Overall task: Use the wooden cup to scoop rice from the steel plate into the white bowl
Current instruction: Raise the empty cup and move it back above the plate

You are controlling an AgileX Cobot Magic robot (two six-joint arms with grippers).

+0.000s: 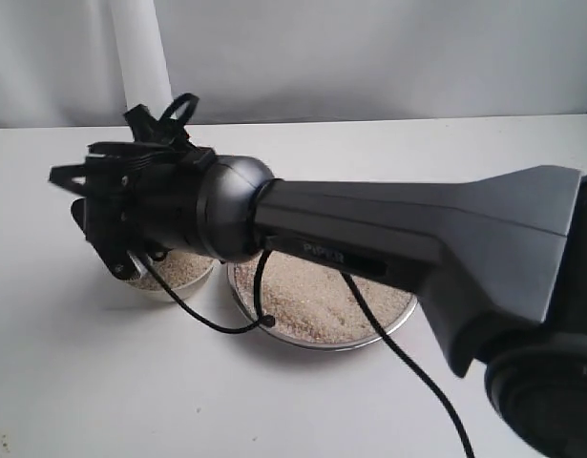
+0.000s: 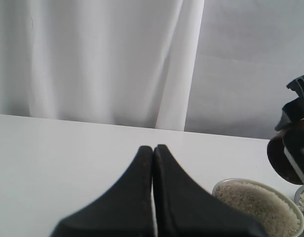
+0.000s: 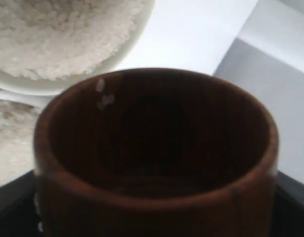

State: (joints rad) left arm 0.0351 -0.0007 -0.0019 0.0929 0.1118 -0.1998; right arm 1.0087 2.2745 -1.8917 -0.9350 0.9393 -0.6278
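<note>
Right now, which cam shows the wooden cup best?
Right wrist view: the wooden cup fills the frame, mouth toward the camera, dark inside with a few rice grains on the inner wall. Left wrist view catches only a brown sliver at its edge. In the exterior view the right arm hides it.

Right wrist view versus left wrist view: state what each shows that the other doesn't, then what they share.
Only the right wrist view looks into the wooden cup: its dark interior is nearly empty, with a few grains stuck to the inner wall. Only the left wrist view shows the left hand, shut and holding nothing. Both show the white curtain behind the table, the wooden cup and the white bowl heaped with rice.
</note>
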